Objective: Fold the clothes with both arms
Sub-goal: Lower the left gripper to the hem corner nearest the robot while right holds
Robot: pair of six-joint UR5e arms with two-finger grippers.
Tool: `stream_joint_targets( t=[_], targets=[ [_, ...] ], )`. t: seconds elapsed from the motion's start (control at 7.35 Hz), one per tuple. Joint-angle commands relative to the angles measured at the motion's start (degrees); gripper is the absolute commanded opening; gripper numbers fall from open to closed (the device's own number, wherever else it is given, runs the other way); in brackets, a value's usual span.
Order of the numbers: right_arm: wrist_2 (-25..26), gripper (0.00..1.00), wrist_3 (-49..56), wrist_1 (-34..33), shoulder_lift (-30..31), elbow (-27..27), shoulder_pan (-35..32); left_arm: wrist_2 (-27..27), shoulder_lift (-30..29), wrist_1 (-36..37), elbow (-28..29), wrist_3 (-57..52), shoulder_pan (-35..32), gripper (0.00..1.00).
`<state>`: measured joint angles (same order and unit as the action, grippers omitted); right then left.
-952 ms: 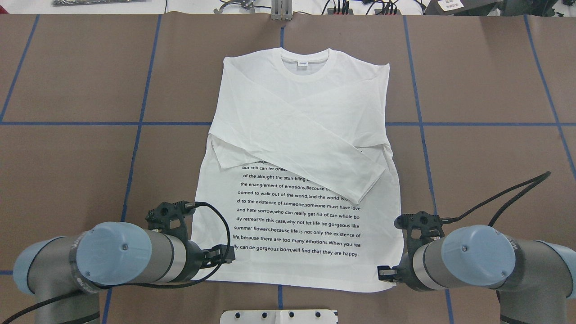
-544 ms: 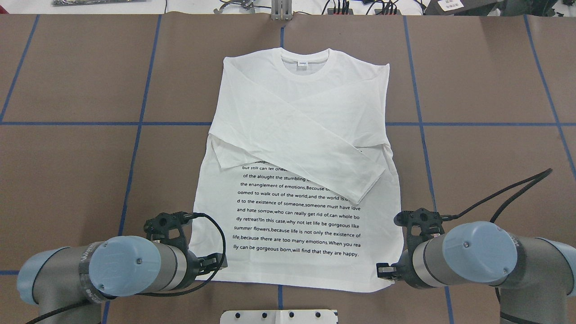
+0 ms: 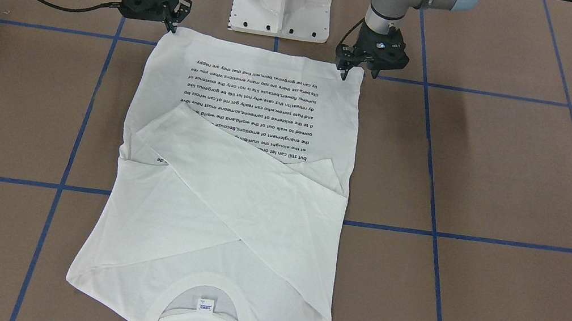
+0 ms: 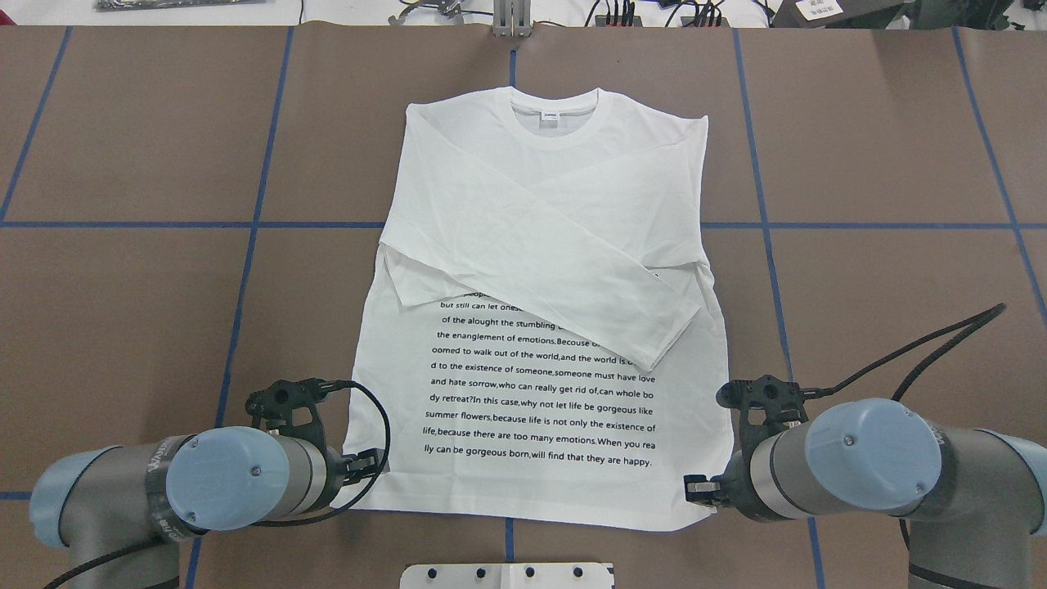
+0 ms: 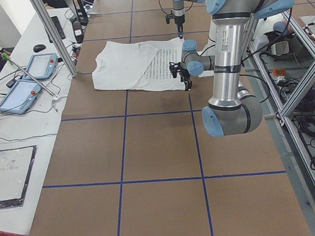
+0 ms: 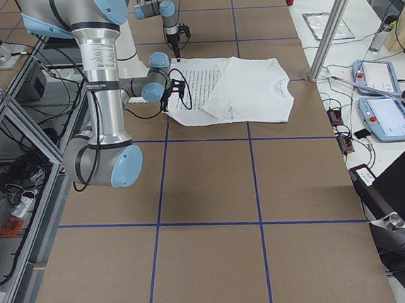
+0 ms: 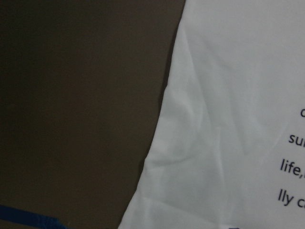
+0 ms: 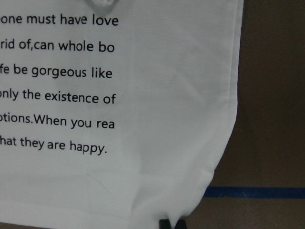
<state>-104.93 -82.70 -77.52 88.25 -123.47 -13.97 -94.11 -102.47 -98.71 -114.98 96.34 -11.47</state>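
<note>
Tabletop (image 4: 123, 311), matte brown with blue tape lines, bears the softly creased white T-shirt (image 4: 540, 204) flat, sleeves crossed, hem (black text above it) nearest the pedestal base (image 3: 282, 5). Flanking that base, the left gripper (image 4: 372, 464) and right gripper (image 4: 694, 491) sit at the hem corners; the left jaws stand open, the right are closed on the cloth.

TEXT | white long-sleeved T-shirt (image 4: 540, 204) | black print block (image 4: 541, 393) read, in part: "summer flowers,because life is not only the existence of", "lly can be gorgeous born,will find that they are happy." | small white collar label (image 4: 550, 119) was too small to read
</note>
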Motion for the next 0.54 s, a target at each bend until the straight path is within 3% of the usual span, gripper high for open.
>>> stream_joint_targets(
  t=[0.0,0.41],
  targets=[
    [0.0,0.00,0.0,0.0,-0.1,-0.1,-0.3,0.2,0.7,0.0,0.0,0.1,0.5,0.83],
    [0.0,0.00,0.0,0.0,0.1,-0.4,-0.4,0.0,0.6,0.0,-0.1,0.3,0.8,0.76]
  ],
)
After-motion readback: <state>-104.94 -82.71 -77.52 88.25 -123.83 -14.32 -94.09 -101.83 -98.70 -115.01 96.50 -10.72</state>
